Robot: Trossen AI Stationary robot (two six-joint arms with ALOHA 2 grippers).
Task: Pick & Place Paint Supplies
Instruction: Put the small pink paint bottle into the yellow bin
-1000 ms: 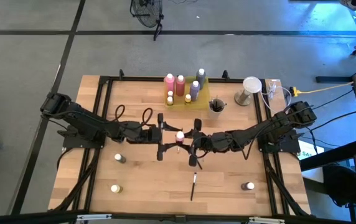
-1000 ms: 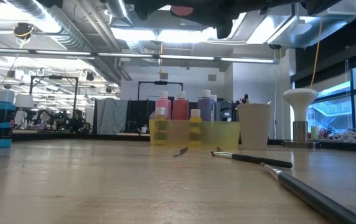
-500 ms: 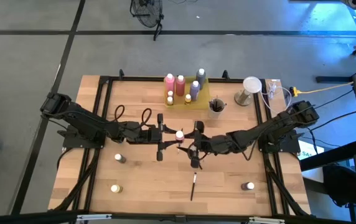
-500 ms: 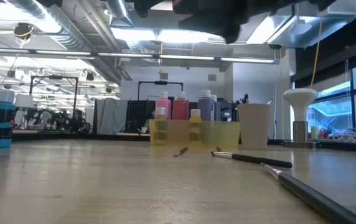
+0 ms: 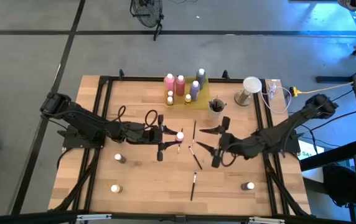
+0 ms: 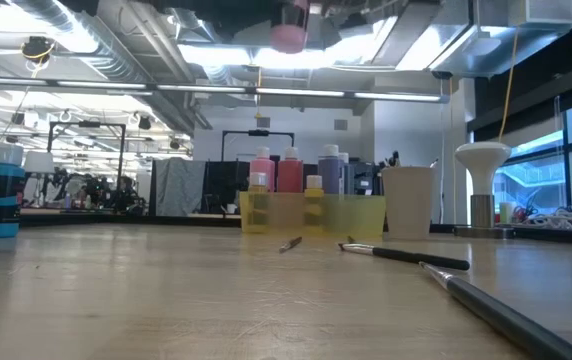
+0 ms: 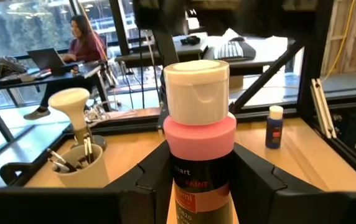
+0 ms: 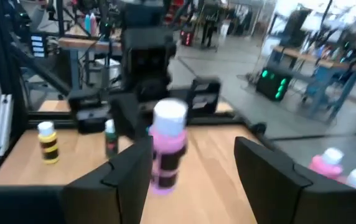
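My right gripper (image 5: 206,139) has let go and backed off, jaws apart; my left gripper (image 5: 173,139) now clamps the pink bottle (image 5: 180,135) alone above the worktop (image 5: 140,180), ready for placing.

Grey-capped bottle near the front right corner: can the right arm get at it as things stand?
Probably yes. The right gripper is open and empty, and the grey-capped bottle stands alone with bare table around it.

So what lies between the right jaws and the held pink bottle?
High view: a thin paintbrush on the table, between the right gripper and the pink bottle that the left gripper holds.
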